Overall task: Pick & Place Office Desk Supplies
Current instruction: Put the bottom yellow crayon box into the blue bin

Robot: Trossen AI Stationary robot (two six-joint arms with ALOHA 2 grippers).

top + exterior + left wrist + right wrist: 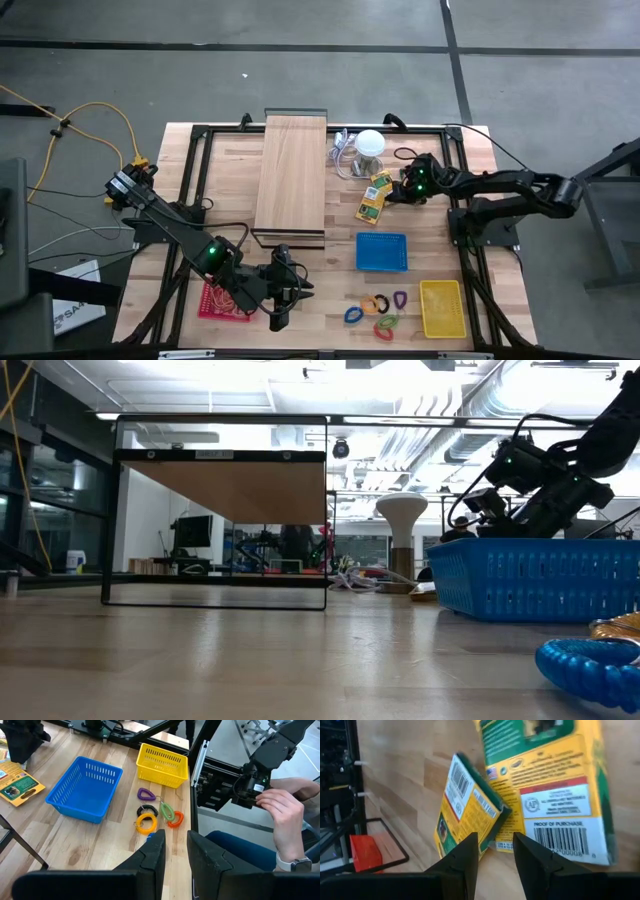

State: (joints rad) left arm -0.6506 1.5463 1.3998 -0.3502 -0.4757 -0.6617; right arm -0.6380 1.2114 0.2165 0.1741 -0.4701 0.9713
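the right gripper [493, 851], jaws open and empty, hovers just above two yellow-orange packs [467, 805] lying overlapped near the white lamp on the table's far side. closing here could pinch both glossy flat cardboard boxes or skid one away. the left gripper [175, 851] waits open.

We looked straight down on the bench [330, 290]; level across it, close behind the blue basket [535, 578]; the left wrist view shared that basket; the right wrist hung close over yellow packs [547, 790].
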